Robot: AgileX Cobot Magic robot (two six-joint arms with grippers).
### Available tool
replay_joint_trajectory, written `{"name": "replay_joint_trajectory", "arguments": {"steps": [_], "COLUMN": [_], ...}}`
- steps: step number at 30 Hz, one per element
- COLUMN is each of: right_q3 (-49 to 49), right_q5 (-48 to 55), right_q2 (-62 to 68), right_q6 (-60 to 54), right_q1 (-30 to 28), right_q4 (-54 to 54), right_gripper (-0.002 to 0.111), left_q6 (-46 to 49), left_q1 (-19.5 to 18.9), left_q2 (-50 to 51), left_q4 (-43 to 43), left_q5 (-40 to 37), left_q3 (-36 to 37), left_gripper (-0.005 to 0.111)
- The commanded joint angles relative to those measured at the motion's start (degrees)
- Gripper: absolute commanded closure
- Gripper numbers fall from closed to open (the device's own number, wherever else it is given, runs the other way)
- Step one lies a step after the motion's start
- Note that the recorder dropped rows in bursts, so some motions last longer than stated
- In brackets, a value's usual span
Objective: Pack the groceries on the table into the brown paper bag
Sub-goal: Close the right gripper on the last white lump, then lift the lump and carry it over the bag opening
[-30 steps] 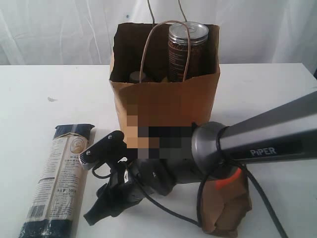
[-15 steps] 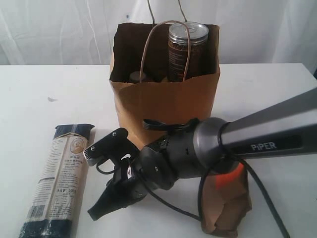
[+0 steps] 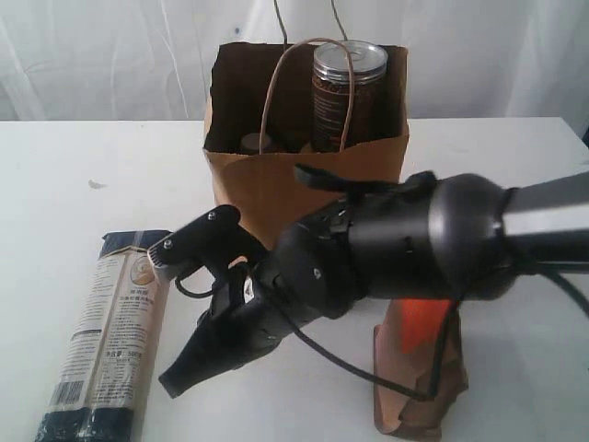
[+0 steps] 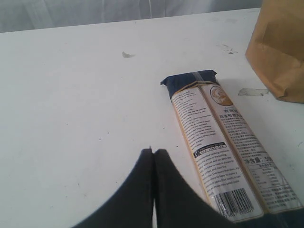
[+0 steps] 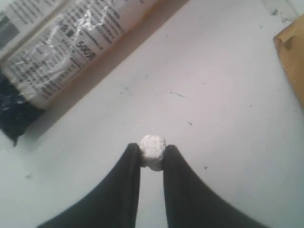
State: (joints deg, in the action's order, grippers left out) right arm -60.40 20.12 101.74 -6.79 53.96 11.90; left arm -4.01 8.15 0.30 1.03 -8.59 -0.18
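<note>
Since a second ago, the right arm has been raised and rolled, so that its wrist now covers the lower face of the brown paper bag [image 3: 304, 175], and the right gripper [image 3: 179, 376] has been drawn in. In the right wrist view the right gripper [image 5: 152, 152] is seen clenched on a small white lump [image 5: 152, 146], pinched at the very tips above the bare bench [image 3: 55, 184]. What the lump is cannot be told. The pasta packet [image 3: 110, 341] has not been shifted. It is laid flat on the bench, apart from the bag, with its long axis running from the near edge toward the bag.

In the exterior view, the packet is found just beside the right gripper, on the left-arm side. In the left wrist view the left gripper [image 4: 152, 156] is seen clenched on nothing, and the packet [image 4: 223, 156] is lined up just beside it, roughly parallel to the fingers. The packet is judged better placed for the left arm, a grasp across the short width being called for. The silver-lidded jar [image 3: 348, 92] is already stood in the bag. The brown pouch [image 3: 423, 378] is left on the bench, partly hidden behind the right arm.
</note>
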Motion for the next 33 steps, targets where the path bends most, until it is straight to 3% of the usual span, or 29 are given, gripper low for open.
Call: {"name": "replay_joint_trajectory", "arguments": {"steps": [1,8,13,21,26,33], "right_q3": [-0.22,-0.86,-5.12,-16.36,-21.52,-28.35], "right_q5": [4.44,2.58,0.07,0.86,6.74,14.29], "right_q2": [-7.37,-19.47,-25.15,-24.43,-21.28,-15.08], "right_q6": [-2.72,-3.96,-3.63,5.26,13.9,13.24], "right_q1": [3.08,8.88,8.48,0.61,-5.46,-7.81], "right_q4": [-0.16,-2.38,-5.4,-14.71,-20.96,-23.09], "right_gripper": [0.095,0.095,0.095,0.095,0.095,0.095], "left_q6": [-0.01,-0.01,-0.01,-0.01,-0.01,-0.01], "left_q1": [0.04,0.04,0.04,0.04,0.04,0.04], "left_q2": [-0.3,-0.3,-0.3,-0.3,-0.3,-0.3], "left_q4": [-0.56,-0.56,-0.56,-0.56,-0.56,-0.56], "left_q5": [-0.03,-0.03,-0.03,-0.03,-0.03,-0.03], "left_q3": [0.18,0.18,0.18,0.18,0.18,0.18], "left_gripper": [0.107,0.107,0.107,0.107,0.107,0.107]}}
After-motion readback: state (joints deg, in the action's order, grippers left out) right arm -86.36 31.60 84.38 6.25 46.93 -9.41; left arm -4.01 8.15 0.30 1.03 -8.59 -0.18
